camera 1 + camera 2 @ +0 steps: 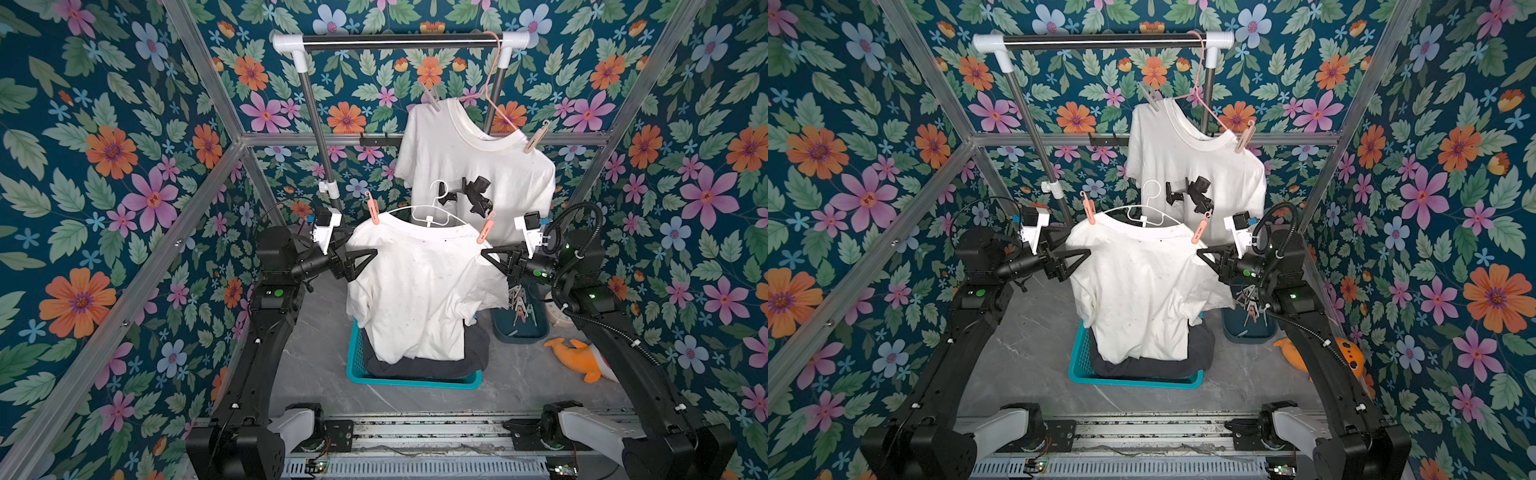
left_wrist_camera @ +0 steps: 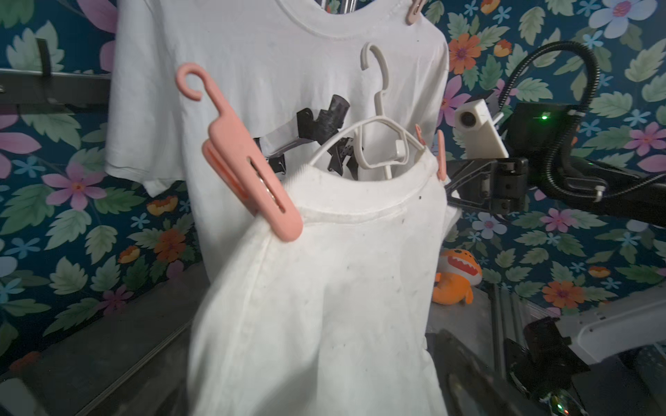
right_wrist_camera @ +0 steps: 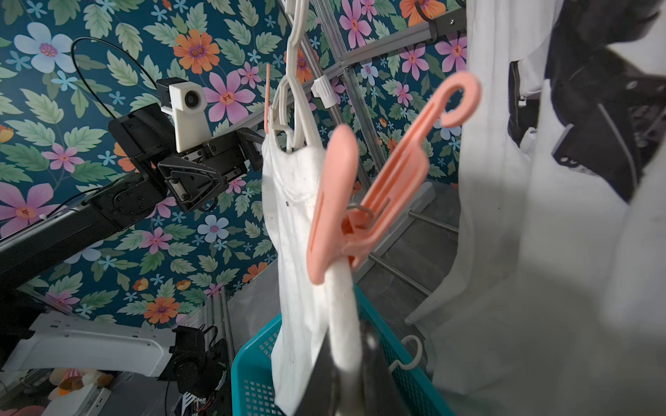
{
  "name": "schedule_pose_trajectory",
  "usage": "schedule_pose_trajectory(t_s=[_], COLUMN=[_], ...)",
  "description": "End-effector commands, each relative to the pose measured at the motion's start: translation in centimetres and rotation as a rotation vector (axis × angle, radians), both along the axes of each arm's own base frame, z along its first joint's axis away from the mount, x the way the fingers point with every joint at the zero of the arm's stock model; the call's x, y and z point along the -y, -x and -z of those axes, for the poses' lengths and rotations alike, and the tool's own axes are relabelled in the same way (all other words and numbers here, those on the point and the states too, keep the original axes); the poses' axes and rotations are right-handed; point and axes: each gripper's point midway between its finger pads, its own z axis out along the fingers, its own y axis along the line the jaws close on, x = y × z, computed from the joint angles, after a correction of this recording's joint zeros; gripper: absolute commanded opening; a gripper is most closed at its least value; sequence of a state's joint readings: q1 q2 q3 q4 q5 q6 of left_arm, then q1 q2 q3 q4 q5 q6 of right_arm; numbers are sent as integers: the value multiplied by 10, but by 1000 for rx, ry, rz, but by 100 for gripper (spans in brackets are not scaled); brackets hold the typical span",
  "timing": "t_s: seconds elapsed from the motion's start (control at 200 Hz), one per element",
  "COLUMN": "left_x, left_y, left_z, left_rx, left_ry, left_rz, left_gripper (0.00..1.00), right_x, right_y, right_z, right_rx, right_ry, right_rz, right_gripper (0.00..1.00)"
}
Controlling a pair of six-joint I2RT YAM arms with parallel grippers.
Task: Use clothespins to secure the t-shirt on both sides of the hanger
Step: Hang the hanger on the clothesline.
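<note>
Left gripper [image 1: 363, 259]: spread wide, empty, at shirt [image 1: 419, 291] left shoulder
Right gripper [image 1: 487, 255]: clamped on shirt's right shoulder
Left pin [image 1: 372, 212]: pink, clipped over hanger [image 1: 428, 220]
Right pin [image 1: 485, 229]: likewise

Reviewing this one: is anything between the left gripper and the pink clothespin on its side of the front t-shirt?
Nothing visible. The left gripper is by the t-shirt at its shoulder edge, and the pink clothespin is clipped over that shoulder and the white hanger just above it, unobstructed in the left wrist view.
</note>
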State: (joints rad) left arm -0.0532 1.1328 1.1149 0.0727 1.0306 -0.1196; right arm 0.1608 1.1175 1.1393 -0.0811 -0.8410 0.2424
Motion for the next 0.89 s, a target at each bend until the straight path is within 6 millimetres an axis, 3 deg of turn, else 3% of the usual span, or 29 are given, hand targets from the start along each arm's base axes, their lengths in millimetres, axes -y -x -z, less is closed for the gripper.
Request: schedule_pose_trajectory(t_s=[0.0,0.175,0.495,0.89], left_x=[-18,-20,-22,-20], left_y=[-16,-11,-9,-8], left_z=[-3,-11,2,9], left_rx=[11,11,-3,-16], left_ry=[-7,52,45,79], left_rz=[-153,-137,-158,-134], left_gripper=[100,100,100,100], right_x=[6,3,1,4], right_y=[-9,-6,0,-8], right_z=[-6,-35,-91,-156], right_rx=[-14,10,120,248], right_ry=[50,83,49,-3], right_rz=[110,160,199,241], right_gripper=[0,0,0,0])
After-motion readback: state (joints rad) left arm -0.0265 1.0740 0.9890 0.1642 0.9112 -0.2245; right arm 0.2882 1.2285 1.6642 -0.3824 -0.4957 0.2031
